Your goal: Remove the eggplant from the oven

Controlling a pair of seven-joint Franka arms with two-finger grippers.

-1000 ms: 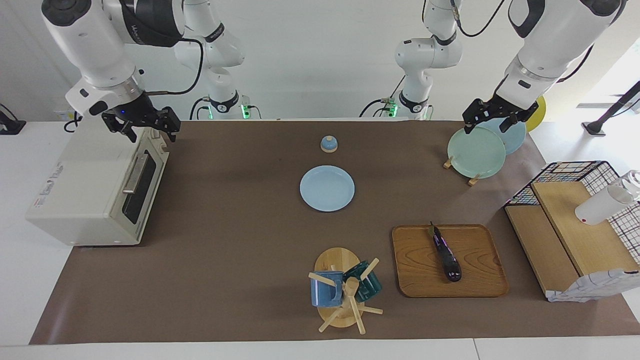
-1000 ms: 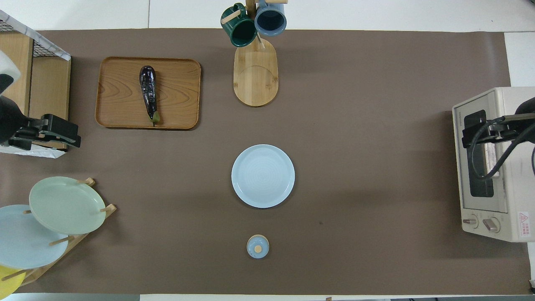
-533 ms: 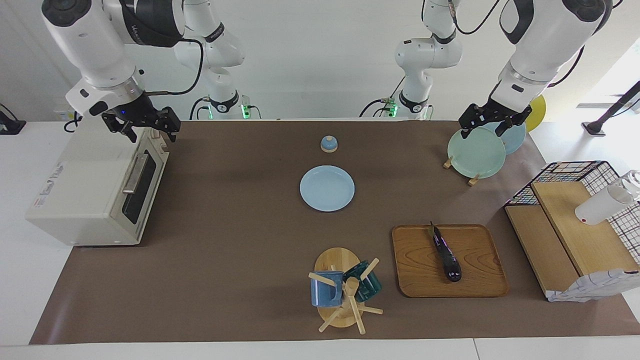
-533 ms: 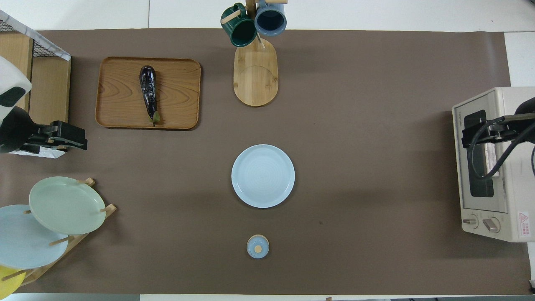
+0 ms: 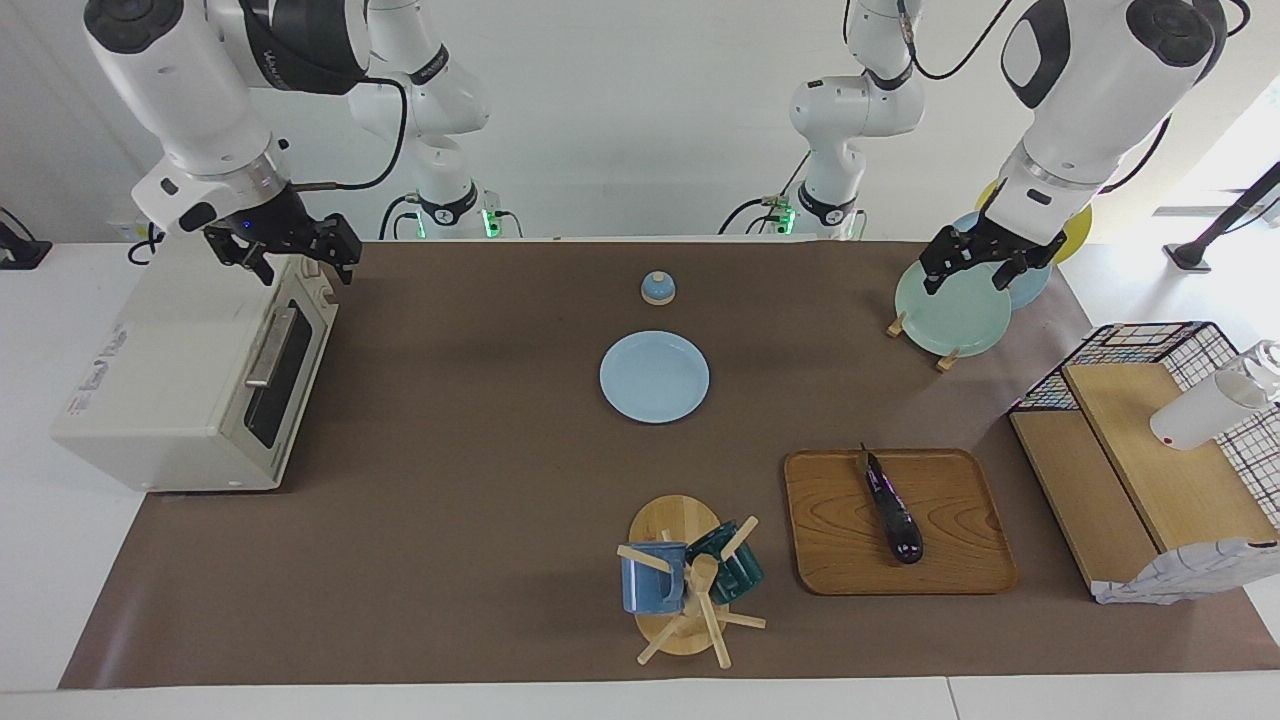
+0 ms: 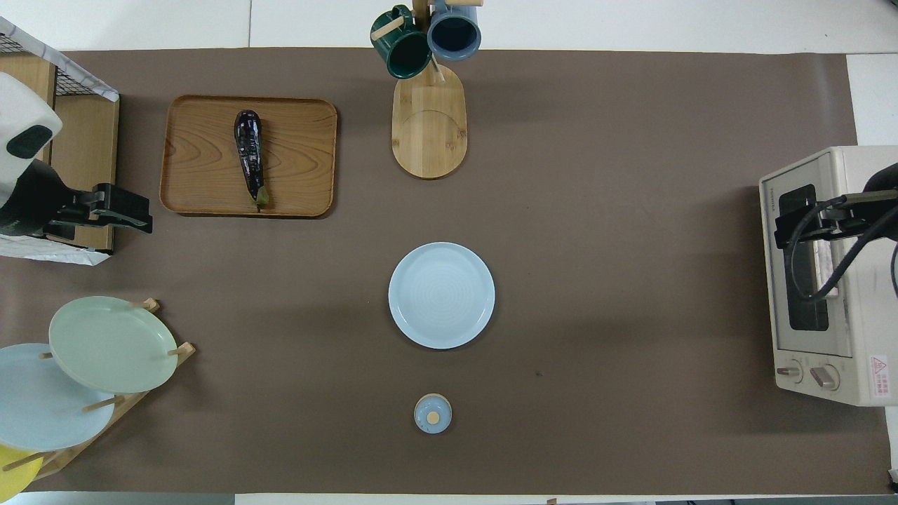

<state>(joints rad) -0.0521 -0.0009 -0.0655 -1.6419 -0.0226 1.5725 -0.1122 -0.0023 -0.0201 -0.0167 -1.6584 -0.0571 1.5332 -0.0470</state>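
Overhead view: eggplant [image 6: 249,157] lies on the wooden tray [image 6: 302,189], not in the shut oven [image 5: 190,370], stem toward the robots. Left pincer [image 5: 975,262], wide and empty, hangs near the plate rack; right pincer [image 5: 295,255], wide, over the oven. Left arm is closer.

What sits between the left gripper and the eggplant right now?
Nothing visible. The eggplant lies uncovered on the wooden tray, out of the shut oven. The left gripper hangs open near the green plate.
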